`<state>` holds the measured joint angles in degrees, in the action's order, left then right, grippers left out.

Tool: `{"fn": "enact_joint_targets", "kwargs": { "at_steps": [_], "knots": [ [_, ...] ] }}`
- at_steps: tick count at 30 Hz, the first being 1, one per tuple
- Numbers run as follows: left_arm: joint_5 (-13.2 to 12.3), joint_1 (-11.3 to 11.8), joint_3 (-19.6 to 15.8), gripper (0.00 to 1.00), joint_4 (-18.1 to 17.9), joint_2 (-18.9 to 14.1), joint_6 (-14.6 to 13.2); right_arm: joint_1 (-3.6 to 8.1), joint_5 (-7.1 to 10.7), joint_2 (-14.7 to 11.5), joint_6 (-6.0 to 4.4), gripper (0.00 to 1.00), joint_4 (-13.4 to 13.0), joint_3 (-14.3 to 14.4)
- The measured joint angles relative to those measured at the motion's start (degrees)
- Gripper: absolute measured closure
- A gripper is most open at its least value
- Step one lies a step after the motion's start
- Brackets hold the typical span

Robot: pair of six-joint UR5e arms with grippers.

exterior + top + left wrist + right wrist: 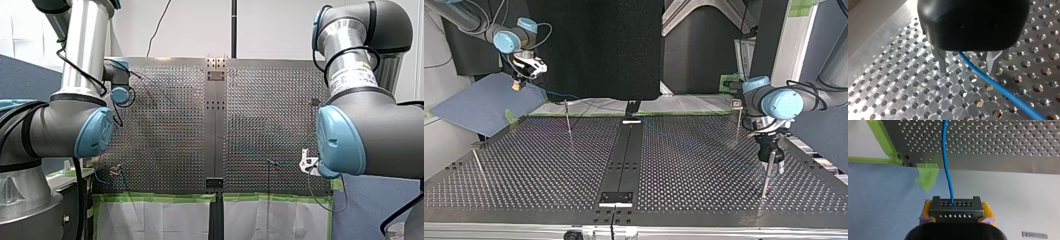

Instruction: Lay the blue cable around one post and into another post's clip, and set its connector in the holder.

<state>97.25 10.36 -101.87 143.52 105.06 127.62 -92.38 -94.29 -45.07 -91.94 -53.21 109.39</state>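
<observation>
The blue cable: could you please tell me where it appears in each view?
Front view: the blue cable, faint, slants across the perforated table's left half.
Top view: cable beside the centre strip's far end.
Left wrist view: cable passes between my left tool's open fingers.
Right wrist view: cable leaves the connector in my right tool.
Shared landmark: that perforated table.

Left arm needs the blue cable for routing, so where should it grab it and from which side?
Probably the straight stretch of blue cable passing between the open fingers of my left gripper, from above: it runs free over the perforated table.
</observation>
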Motion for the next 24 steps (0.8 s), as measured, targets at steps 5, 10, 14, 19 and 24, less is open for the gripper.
{"fn": "enact_joint_targets", "kwargs": {
  "at_steps": [5, 10, 14, 19, 24],
  "knots": [
    [0.0, 0.0, 0.0, 0.20, 0.1, 0.0, -0.1, 0.27, 2.20, 2.4, 1.52, 1.00, -2.1, 0.0],
    [0.0, 0.0, 0.0, 0.20, 0.3, 0.0, -0.1, 0.38, 4.37, 3.8, 3.08, 1.00, -3.5, 0.0],
    [0.0, 0.0, 0.0, 0.20, 0.3, 0.0, -0.1, 0.63, 6.15, 4.0, 3.69, 1.00, -5.1, 0.0],
    [0.0, 0.0, 0.0, 0.20, 0.4, 0.0, -0.1, 1.22, 8.34, 4.1, 3.87, 1.00, -7.3, 0.0],
    [0.0, 0.1, 0.0, 0.20, 0.3, 0.0, -0.1, 2.04, 10.84, 4.2, 3.28, 1.00, -9.5, 0.0]
  ]
}}
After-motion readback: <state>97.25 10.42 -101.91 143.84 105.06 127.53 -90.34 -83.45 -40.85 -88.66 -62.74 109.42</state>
